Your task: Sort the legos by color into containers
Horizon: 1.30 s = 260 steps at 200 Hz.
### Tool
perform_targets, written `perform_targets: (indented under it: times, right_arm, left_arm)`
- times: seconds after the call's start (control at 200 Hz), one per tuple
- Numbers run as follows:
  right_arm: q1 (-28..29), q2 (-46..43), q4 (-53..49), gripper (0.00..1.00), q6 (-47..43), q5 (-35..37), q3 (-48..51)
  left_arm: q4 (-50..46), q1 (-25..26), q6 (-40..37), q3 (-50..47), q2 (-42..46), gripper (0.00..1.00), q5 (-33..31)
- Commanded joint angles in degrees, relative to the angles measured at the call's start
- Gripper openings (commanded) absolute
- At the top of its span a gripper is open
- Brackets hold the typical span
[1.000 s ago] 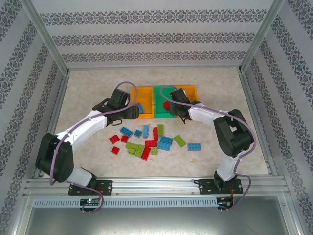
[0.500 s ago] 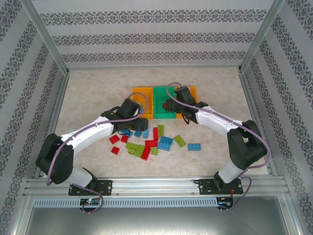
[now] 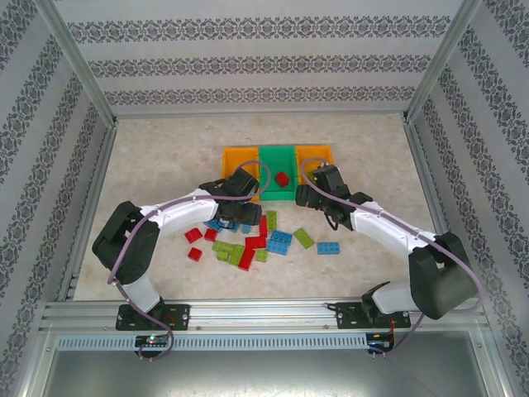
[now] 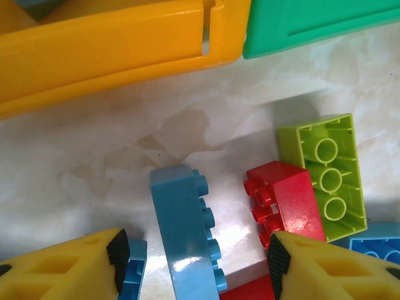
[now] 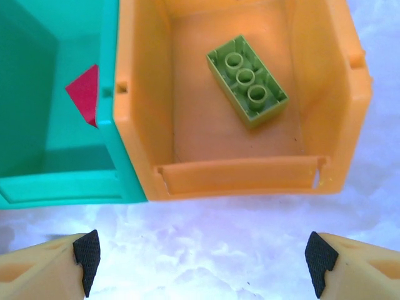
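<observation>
Left bin [image 4: 112,50]: orange. Your left arm hides most of it from above, so the contents cannot be counted. A sliver of blue shows inside at the top edge of the left wrist view.
Left gripper [image 4: 197,256]: low over the table [image 4: 94,150], just in front of the left bin. Jaws are part spread and straddle a blue brick [image 4: 184,237] lying on its side. Neither pad touches it and nothing is held.
Pile [image 3: 248,241]: roughly fifteen bricks lie loose on the table near the bins, with red, blue and green mixed and several touching. This is the bulk of your job.
Green bin [image 3: 277,161]: middle of the row, with one red brick [image 3: 282,178] inside.
Right gripper [image 5: 203,256]: over bare table just in front of the right bin. Fingers are spread wide and empty.
Right bin [image 5: 325,94]: orange, with one green brick [image 5: 247,81] lying studs down on its floor.
Colour scheme, judged: blue to the left bin, red to the middle, green to the right.
Done, judged: only a few bricks are binned, so you are early in the sort.
Left to do: nearly all of the pile, in all three colours.
Step in hand, judged: your left arm is lined up to close on the blue brick for the left bin. Your right arm is free for the next pick.
</observation>
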<state>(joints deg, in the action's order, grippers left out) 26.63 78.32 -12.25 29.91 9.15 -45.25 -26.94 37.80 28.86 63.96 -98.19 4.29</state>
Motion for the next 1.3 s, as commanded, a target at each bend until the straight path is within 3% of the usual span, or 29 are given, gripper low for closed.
perform_targets:
  times: [0.0,0.135,0.954,1.294]
  right_arm:
    - [-0.9,-2.2,-1.0,0.89,1.2,0.1,2.4]
    - [-1.6,-3.2,-1.1,0.89,1.4,-0.2,3.5]
    - [-3.6,-7.5,-2.0,0.90,1.9,0.0,6.0]
    - [-4.1,-8.5,-2.3,0.90,1.8,0.2,6.8]
  left_arm:
    - [-2.6,1.5,0.6,2.5,-1.7,0.61,-1.3]
    - [-2.3,1.6,0.9,2.4,-2.6,0.53,-1.6]
    - [-2.5,1.8,-0.2,4.0,-7.2,0.44,-1.7]
    - [-3.0,2.0,-0.5,4.3,-6.9,0.22,-2.5]
